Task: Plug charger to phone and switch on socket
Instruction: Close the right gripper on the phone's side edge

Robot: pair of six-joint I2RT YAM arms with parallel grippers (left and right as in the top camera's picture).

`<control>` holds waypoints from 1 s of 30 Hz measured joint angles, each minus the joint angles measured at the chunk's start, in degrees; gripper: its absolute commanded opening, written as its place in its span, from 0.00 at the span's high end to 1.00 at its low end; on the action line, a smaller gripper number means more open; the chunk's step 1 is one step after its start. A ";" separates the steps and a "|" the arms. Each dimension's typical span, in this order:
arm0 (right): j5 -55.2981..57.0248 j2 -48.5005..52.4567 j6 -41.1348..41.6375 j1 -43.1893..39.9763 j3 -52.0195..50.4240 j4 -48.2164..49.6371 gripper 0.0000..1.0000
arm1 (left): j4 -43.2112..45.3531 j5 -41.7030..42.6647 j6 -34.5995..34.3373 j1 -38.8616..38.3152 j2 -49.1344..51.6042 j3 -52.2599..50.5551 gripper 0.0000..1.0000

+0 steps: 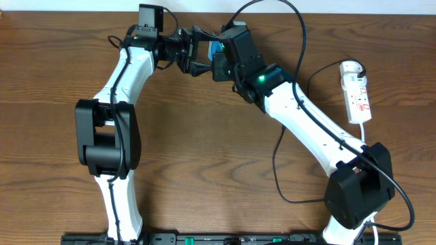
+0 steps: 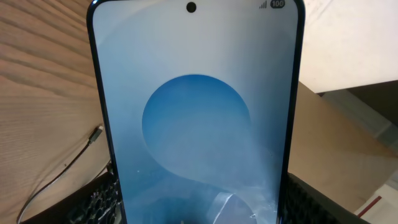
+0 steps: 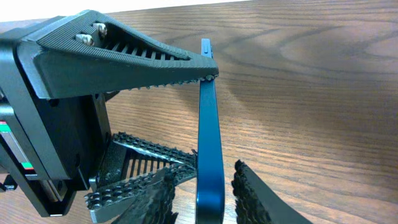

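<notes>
Left claw (image 1: 203,52) pinches the phone (image 2: 199,124) by its edges — right claw (image 3: 208,196) straddles it, grip unclear

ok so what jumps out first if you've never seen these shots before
The phone: its pale blue screen fills the left wrist view, clamped by the left gripper at the far middle of the table, with the right gripper straddling its thin edge. After that, the white power strip lying at the right with a black charger plugged into it, and the charger plug tip loose on the wood beside the phone.
</notes>
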 measured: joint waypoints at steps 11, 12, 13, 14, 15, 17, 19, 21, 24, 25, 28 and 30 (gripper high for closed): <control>0.15 0.02 0.02 0.00 0.00 0.61 0.85 | -0.02 1.03 0.00 0.00 0.00 0.00 0.25; 0.17 0.02 0.02 0.00 0.00 0.70 0.86 | 0.00 1.20 0.00 0.00 0.00 0.00 0.25; 0.17 0.02 0.02 0.00 0.00 0.81 0.87 | -0.02 1.29 0.00 0.00 0.00 0.00 0.25; 0.17 0.02 0.02 0.00 0.00 0.94 0.89 | 0.00 1.31 0.00 0.00 0.00 0.00 0.25; 0.17 0.02 0.00 0.00 0.00 0.98 0.89 | 0.00 1.31 0.00 0.00 0.00 0.00 0.25; 0.20 0.02 -0.02 0.00 0.00 0.98 0.93 | 0.00 1.31 0.00 0.00 0.00 0.00 0.25; 0.44 0.02 0.31 0.00 0.00 0.94 0.96 | 0.00 1.31 0.00 0.00 0.00 0.00 0.25; 0.63 0.02 0.52 0.00 0.00 0.94 0.99 | 0.02 1.38 0.00 0.00 0.00 0.00 0.25; 0.79 0.02 1.11 0.00 0.00 0.96 0.99 | 0.04 1.62 0.00 0.17 0.00 0.00 0.25; 0.81 0.02 1.14 0.00 0.00 0.96 0.99 | 0.04 1.68 0.00 0.17 0.00 0.00 0.25; 0.81 0.02 1.33 0.00 0.00 0.96 0.99 | 0.04 1.70 0.00 0.22 0.00 0.00 0.24; 0.79 0.02 1.77 0.00 0.00 1.03 0.99 | 0.09 1.68 0.13 0.22 0.00 0.00 0.09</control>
